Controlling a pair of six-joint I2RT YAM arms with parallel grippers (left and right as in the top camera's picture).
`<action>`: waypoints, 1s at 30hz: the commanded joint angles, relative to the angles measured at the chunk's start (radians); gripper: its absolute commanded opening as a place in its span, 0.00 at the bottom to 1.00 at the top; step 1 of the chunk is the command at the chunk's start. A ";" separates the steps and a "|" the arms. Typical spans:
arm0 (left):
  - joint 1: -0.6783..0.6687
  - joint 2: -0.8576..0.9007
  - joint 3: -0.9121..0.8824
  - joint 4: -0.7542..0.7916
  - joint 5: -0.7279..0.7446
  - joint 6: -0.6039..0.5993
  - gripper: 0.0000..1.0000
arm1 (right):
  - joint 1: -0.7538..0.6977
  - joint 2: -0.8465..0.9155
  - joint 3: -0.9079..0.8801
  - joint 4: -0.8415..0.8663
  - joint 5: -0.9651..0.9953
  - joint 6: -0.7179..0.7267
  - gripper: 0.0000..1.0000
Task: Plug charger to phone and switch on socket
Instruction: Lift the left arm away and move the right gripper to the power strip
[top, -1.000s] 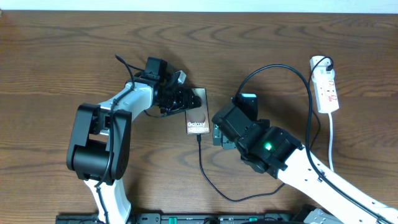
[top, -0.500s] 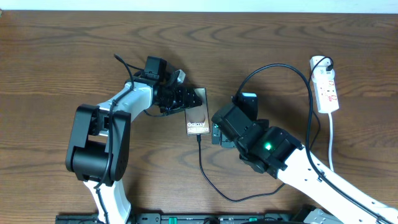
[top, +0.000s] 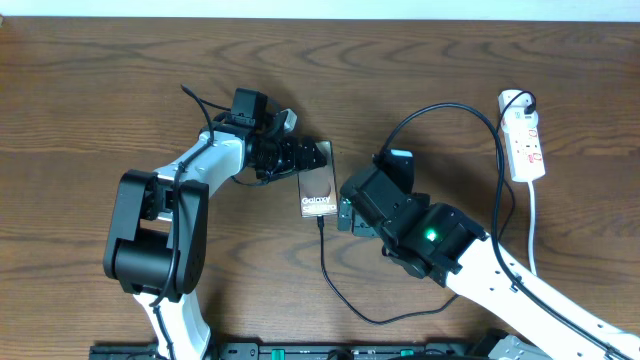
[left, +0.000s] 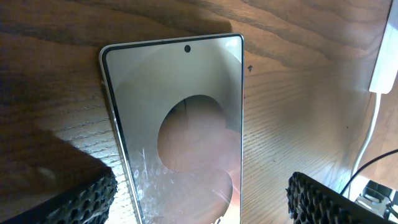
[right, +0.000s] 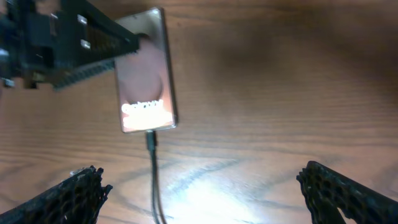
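Phone (top: 318, 187) lies on counter (top: 90, 80) w/ charger (top: 328, 268) tip at its near end, L gripper (left: 200, 196) jaws apart either side of it w/o touching, R gripper (right: 199, 193) jaws wide apart just right, socket (top: 525, 140) far right.

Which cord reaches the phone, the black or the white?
The thin black charger; its tip meets the phone's bottom edge, whereas the white cord trails from the socket.

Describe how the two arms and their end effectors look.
Both the left arm and right arm are white tubular links joined by black cylindrical housings, with thin black cables alongside. A green light glows on the right arm's black housing. The left end effector and right end effector are black, with ridged pads.
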 joint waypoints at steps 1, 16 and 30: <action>0.020 0.124 -0.079 -0.035 -0.286 0.014 0.92 | -0.007 0.007 0.011 0.013 0.003 0.018 0.92; 0.072 -0.637 -0.079 -0.218 -0.485 0.067 0.92 | -0.517 -0.023 0.011 -0.527 0.058 0.423 0.07; 0.025 -1.304 -0.080 -0.464 -0.682 0.066 0.92 | -1.112 0.130 0.012 -0.098 -0.164 0.026 0.01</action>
